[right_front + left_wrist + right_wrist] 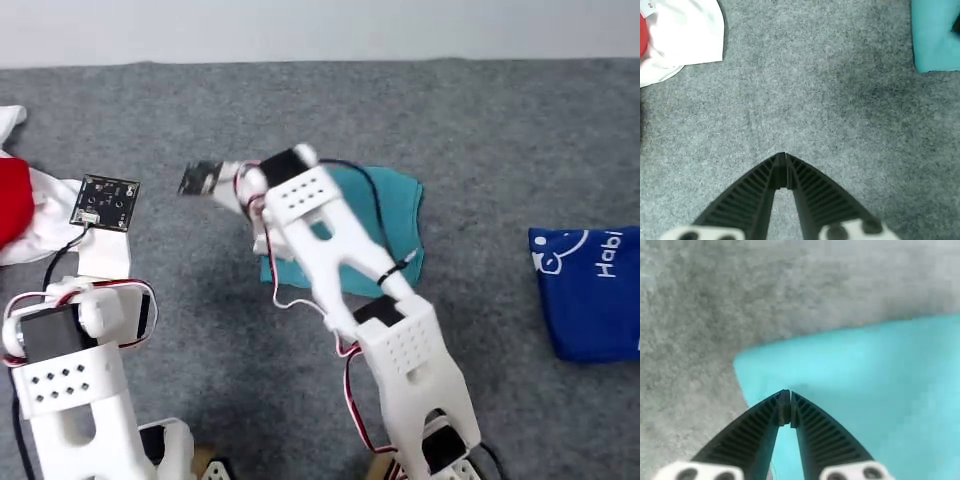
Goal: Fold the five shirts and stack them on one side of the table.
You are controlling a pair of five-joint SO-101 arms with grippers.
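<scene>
My right claw (785,410) is closed, tips meeting, nothing seen pinched between them; it sits over the teal shirt (865,390), close to one corner where the cloth meets the grey counter (690,315). From above, the teal shirt (398,215) lies flat mid-counter, partly under my right arm. My left claw (785,172) is also closed and holds nothing; it hangs over bare counter (815,100), between the white shirt (682,35) and the teal shirt's edge (935,35), apart from both. The white shirt (45,225) is bunched at the left edge, a red cloth (12,205) touching it; whether that is a separate shirt, I cannot tell. The blue shirt (585,295), white print up, lies at the right edge, well apart from the teal one.
</scene>
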